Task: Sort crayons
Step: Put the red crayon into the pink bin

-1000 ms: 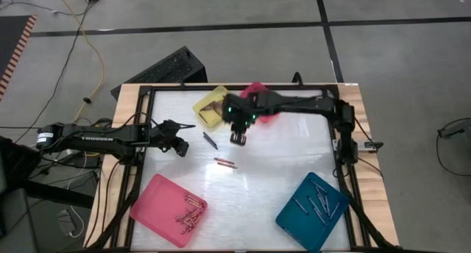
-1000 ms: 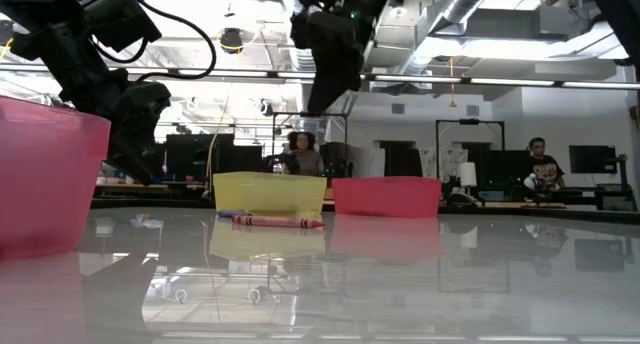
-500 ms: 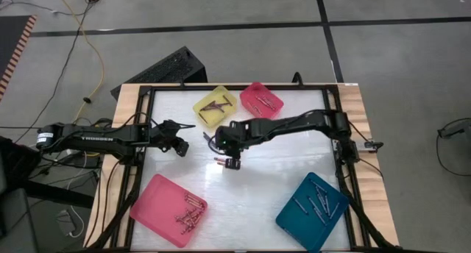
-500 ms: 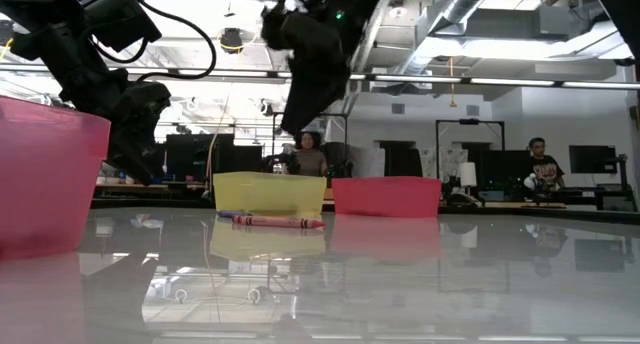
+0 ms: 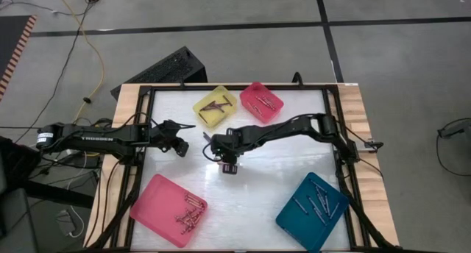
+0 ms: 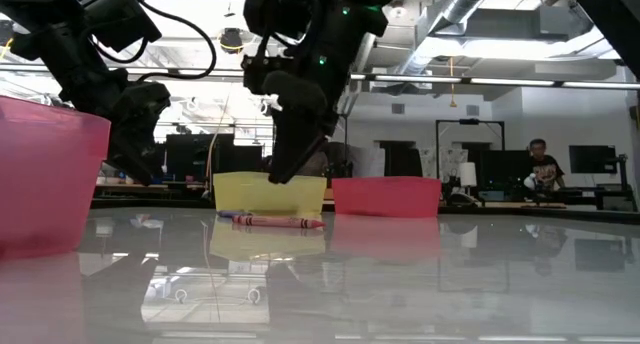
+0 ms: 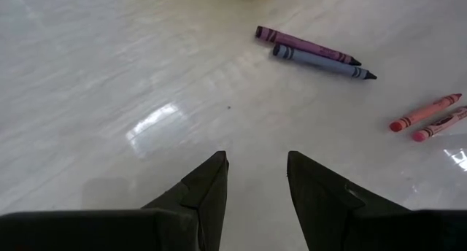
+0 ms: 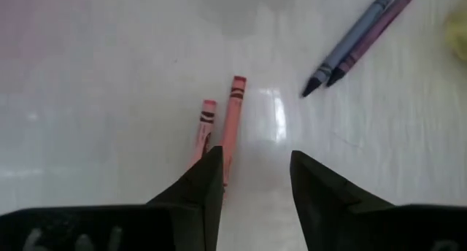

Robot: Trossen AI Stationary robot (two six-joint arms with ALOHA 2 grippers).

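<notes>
Movement: since a second ago the right gripper (image 5: 229, 167) has been carried from beside the yellow tray (image 5: 215, 107) toward 7 o'clock, out over the middle of the table (image 5: 294, 154); the left arm has not shifted.
Right gripper: held above the two red crayons (image 8: 222, 124); its fingers (image 8: 201, 182) are seen parted, with nothing between them, and one finger overlaps the near ends of the pair in the right wrist view.
Left gripper (image 5: 179, 144): parked at the table's 9 o'clock side, jaws apart around a narrow gap, nothing gripped; bare tabletop is seen between its fingers (image 7: 208, 184).
Red crayons: laid side by side near the table's centre, mostly hidden under the right gripper in the high view.
Purple and grey-blue crayons (image 8: 361, 39): laid touching along their length, at about 11 o'clock from the red pair, near the yellow tray.
Yellow tray: at the table's 12 o'clock edge, a few dark sticks inside.
Small pink tray (image 5: 263, 101): just beside the yellow tray at its 3 o'clock, crayons inside.
Large pink tray (image 5: 160, 209): at the 7 o'clock corner, many crayons clustered inside.
Teal tray (image 5: 294, 218): at the 5 o'clock corner, several crayons inside.
</notes>
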